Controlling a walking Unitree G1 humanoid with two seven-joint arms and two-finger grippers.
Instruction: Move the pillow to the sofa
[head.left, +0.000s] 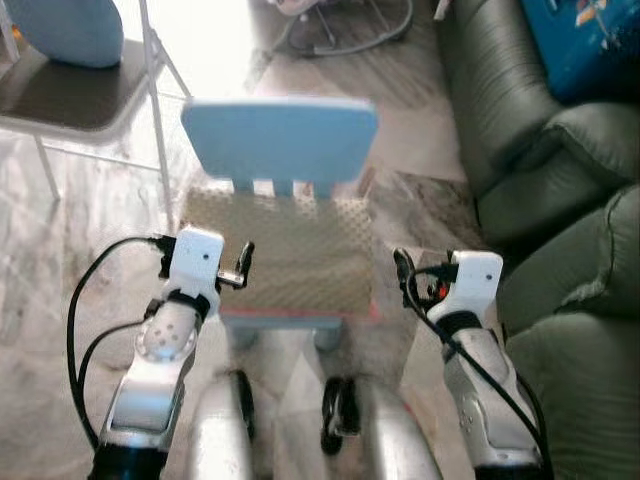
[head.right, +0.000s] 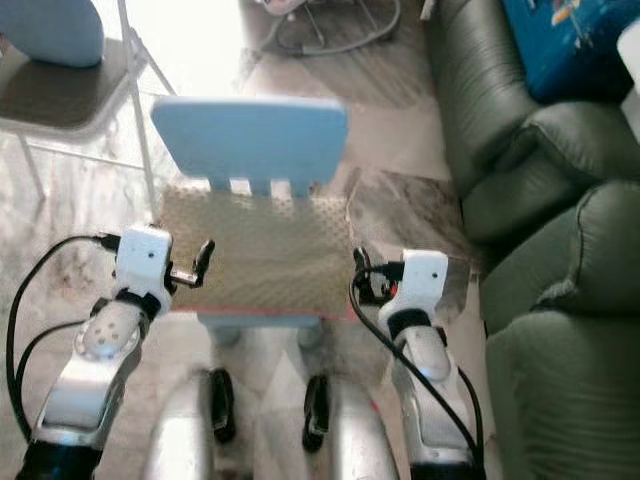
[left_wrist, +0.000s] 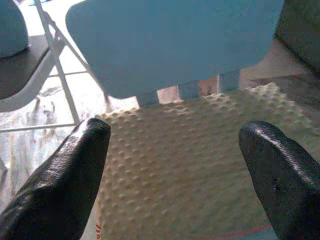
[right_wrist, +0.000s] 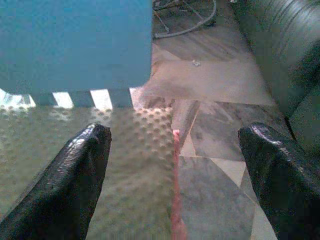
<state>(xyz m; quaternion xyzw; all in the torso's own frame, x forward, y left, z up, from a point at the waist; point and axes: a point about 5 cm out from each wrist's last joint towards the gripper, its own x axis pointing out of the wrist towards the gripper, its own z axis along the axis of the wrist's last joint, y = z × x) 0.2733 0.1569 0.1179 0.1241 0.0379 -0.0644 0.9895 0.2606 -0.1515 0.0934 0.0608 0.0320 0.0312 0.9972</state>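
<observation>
A beige pillow (head.left: 280, 250) with a bumpy surface and a red front edge lies flat on the seat of a small light-blue chair (head.left: 280, 140) straight ahead. My left gripper (head.left: 241, 268) hovers open at the pillow's left front corner. In the left wrist view its fingers (left_wrist: 65, 180) stand wide apart above the bumpy fabric. At the pillow's right front edge my right gripper (head.left: 404, 275) is open too, one finger (right_wrist: 70, 185) over the pillow and the other over the floor. Neither gripper holds anything. The dark green sofa (head.left: 570, 200) runs along the right.
A folding chair (head.left: 70, 95) with a pale blue cushion (head.left: 70, 30) stands at the back left. A blue box (head.left: 590, 40) rests on the sofa's far end. The curved metal frame of a baby rocker stands on the marble floor (head.left: 420, 200) beyond the small chair.
</observation>
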